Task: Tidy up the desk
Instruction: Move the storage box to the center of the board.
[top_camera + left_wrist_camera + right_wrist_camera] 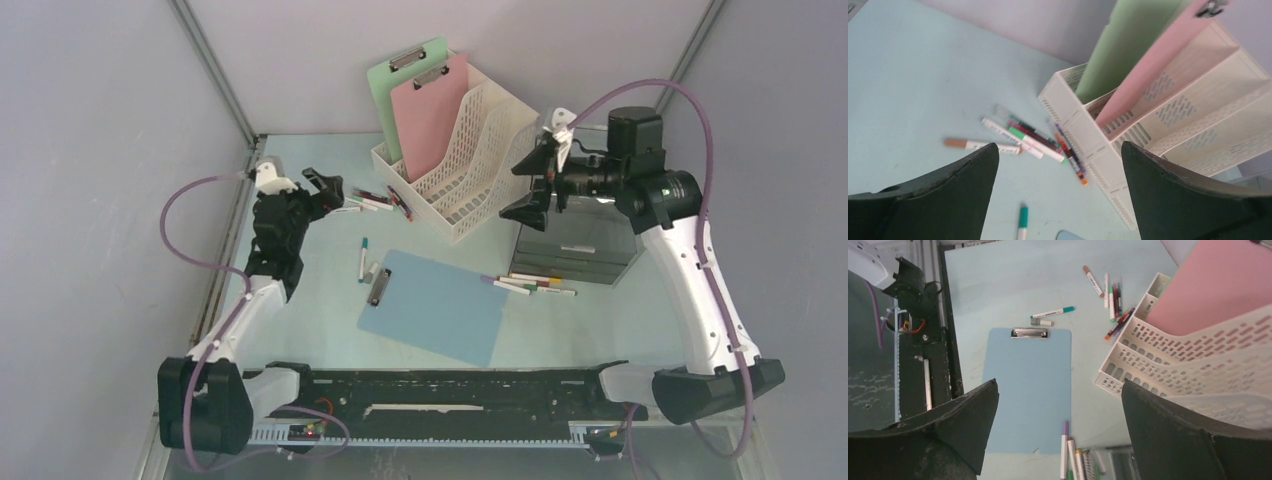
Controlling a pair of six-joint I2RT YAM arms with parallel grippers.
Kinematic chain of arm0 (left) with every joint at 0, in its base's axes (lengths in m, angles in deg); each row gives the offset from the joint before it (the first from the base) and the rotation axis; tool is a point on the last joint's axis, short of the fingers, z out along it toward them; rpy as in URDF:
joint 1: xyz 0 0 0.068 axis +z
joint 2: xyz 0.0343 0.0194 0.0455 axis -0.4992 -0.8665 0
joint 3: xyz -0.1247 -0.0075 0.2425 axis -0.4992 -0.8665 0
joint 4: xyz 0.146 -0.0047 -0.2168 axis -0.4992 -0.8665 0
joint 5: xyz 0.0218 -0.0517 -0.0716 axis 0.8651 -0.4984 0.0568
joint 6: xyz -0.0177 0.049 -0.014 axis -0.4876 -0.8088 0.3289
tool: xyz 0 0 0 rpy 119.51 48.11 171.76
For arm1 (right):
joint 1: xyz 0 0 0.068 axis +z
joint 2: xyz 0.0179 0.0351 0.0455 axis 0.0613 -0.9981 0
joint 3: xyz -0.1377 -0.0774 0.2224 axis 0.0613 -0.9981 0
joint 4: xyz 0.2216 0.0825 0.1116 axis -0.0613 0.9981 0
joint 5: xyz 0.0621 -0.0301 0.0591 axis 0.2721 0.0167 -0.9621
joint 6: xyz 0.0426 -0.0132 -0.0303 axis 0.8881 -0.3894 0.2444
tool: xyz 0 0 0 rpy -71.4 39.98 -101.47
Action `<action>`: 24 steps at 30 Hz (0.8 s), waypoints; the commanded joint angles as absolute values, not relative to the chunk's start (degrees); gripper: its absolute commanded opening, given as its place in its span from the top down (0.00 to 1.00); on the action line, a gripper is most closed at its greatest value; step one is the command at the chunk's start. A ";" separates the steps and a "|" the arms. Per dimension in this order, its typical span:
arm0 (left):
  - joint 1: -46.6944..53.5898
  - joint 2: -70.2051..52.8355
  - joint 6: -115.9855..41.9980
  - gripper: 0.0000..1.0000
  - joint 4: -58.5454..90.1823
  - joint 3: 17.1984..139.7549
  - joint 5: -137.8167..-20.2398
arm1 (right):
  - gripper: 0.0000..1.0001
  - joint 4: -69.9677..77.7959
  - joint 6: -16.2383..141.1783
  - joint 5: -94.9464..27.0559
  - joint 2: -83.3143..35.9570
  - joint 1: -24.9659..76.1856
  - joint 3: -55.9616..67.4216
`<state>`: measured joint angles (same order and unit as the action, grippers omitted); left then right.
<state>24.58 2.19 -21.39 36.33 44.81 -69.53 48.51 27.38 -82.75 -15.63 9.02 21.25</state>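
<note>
Jaws: wide and empty on the left gripper (325, 188), near the marker heap (375, 200), and the right gripper (530, 185), high beside the rack (470, 180).
Desk: pale mint desk (305, 325), under everything.
Risk: blue clipboard (440, 305) lies flat; pinching its edge may skid it into the loose markers (365, 262).
Obstacles: heap crowds the rack wall; drawers (575, 250) stand close on the rack's right.

1. Desk (320, 310): a smooth, matt surface is noted.
2. File rack (470, 175): perforated cream plastic, faintly glossy, is recorded.
3. Blue clipboard (440, 305): a smooth matt board is seen; its clip (380, 287) is shiny metal.
</note>
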 commanded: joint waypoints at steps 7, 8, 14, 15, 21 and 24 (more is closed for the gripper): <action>28.62 18.08 -14.10 0.00 18.10 37.79 -69.68 | 0.00 63.50 18.43 -42.12 -32.98 35.66 36.84; 28.63 20.35 -14.00 0.00 17.48 36.81 -70.13 | 0.02 63.06 20.07 -40.36 -35.85 36.44 38.90; 28.72 33.84 -13.33 0.00 11.80 32.25 -70.33 | 0.21 63.34 28.35 -36.41 -53.32 36.35 51.69; 28.72 35.77 -13.14 0.00 11.15 31.47 -70.33 | 0.23 62.69 28.85 -35.13 -55.50 36.28 52.54; 28.72 44.51 -12.52 0.00 7.68 27.95 -68.88 | 0.30 61.16 31.05 -31.65 -67.27 34.38 57.51; 28.76 46.34 -12.12 0.00 7.56 26.96 -68.75 | 0.32 61.44 31.80 -31.66 -71.63 33.42 61.08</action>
<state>28.47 44.55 -13.37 9.18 27.83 -69.40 61.97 29.09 -34.18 -68.40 34.94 55.43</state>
